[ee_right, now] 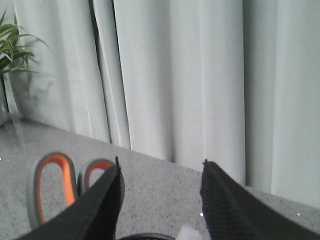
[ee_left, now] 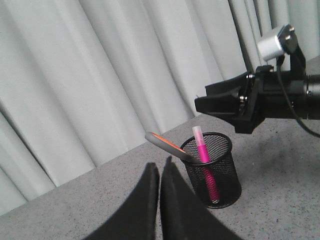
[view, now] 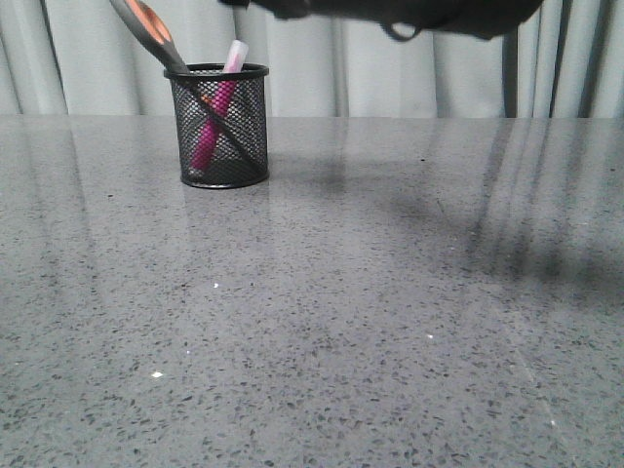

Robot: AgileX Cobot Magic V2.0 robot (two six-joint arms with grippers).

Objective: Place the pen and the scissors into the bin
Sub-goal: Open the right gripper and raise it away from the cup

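Counter (view: 370,322): grey speckled stone, bare in the near part of the front view; soft shadows fall on its right half.
Bin (view: 222,125): black mesh cup standing upright on the counter toward the far left, near the back edge.
Pen (view: 216,117): inside the bin, long axis tilted, whitish cap up and leaning right above the rim, pink body slanting down to the left of the base.
Scissors (view: 151,34): blades down inside the bin, crossing the pen; long axis leans the other way, handles rising up and left past the rim.
Left fingers (ee_left: 159,200): pressed together, holding nothing, well away from the bin.
Right fingers (ee_right: 160,200): spread apart with nothing between them, hanging above the bin; the orange-lined loops show just beyond one finger in the right wrist view.
Curtain (view: 409,68): pale pleated drape behind the counter.
Plant (ee_right: 12,40): green leaves at the far side, beside the curtain.
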